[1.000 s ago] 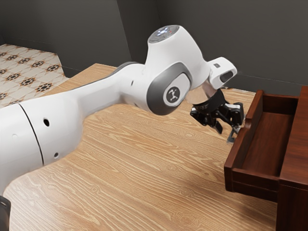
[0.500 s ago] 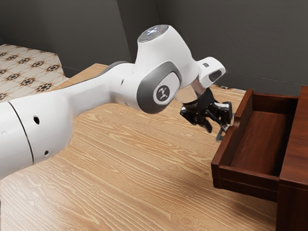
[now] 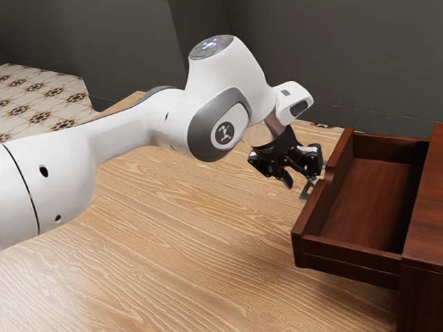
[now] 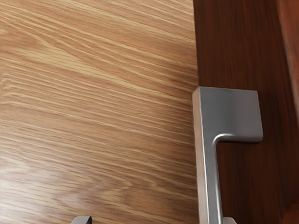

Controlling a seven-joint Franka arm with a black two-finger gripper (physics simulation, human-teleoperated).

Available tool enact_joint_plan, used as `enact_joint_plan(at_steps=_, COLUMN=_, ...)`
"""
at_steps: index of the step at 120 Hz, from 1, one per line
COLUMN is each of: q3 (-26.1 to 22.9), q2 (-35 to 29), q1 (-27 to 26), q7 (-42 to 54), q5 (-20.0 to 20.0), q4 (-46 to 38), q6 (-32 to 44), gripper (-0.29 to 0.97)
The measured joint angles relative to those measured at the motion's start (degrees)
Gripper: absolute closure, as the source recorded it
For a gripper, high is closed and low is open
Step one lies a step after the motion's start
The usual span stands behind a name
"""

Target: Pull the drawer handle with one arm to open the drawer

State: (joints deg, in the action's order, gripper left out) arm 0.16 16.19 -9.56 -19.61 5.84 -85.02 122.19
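Hooking one metal handle (image 4: 207, 168) of one open drawer (image 3: 360, 207); two fingers (image 4: 82, 220) spread around it, not pinching.

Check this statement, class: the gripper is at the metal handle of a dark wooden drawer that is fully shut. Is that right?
Not quite: the drawer is open, not shut. The exterior view shows it standing well out of the cabinet, its inside exposed. The gripper is at the metal handle.
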Motion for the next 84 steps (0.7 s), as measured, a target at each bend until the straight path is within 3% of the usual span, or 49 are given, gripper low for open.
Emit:
enact_joint_plan(at_steps=38, q3=0.06, q2=0.28, q1=-0.17, q7=0.14, q5=0.58, q4=0.49, q6=-0.01, gripper=0.38)
enact_joint_plan(at_steps=84, q3=0.01, q2=-0.60, q1=-0.90, q7=1.00, q5=0.81, q4=0.69, q6=-0.03, gripper=0.11)
